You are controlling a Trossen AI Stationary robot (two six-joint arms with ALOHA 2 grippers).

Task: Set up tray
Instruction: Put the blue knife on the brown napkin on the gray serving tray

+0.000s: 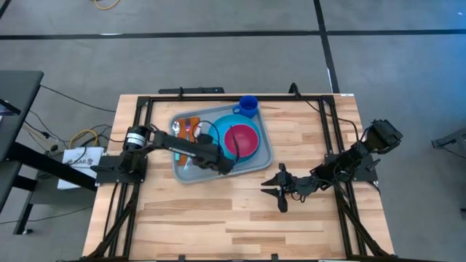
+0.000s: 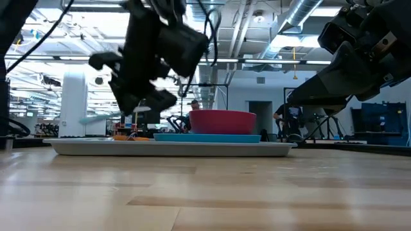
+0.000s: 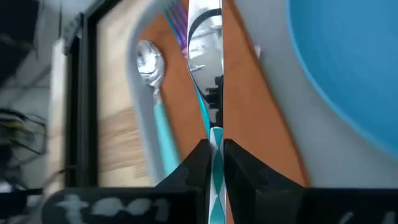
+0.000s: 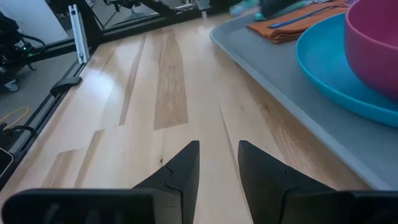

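Note:
The light grey-blue tray (image 1: 263, 163) (image 2: 173, 149) lies mid-table. On it are a bright blue plate (image 1: 225, 124) carrying a pink bowl (image 1: 241, 139), a rust-brown napkin (image 3: 249, 106) and a teal-handled spoon (image 3: 151, 65) beside the napkin. My left gripper (image 3: 216, 163) (image 1: 198, 154) reaches over the tray's left half and is shut on a knife (image 3: 205, 56) with a teal patterned handle. My right gripper (image 4: 217, 149) (image 1: 280, 191) is open, low over bare wood off the tray's near right corner. My left gripper pinches the knife's teal patterned handle (image 3: 216, 144) between its two fingers, close to where the blade begins. The knife runs along the fingers, its shiny blade (image 3: 205, 74) reaching out ahead over the napkin. In the low view the gripper hangs above the tray.
A purple utensil (image 3: 179, 22) lies on the napkin's far part. A blue cup (image 1: 248, 105) stands at the tray's far right corner. Black frame rails (image 1: 138, 116) run along the table's left, far and right sides. Bare wood (image 1: 218, 218) stretches across the near half.

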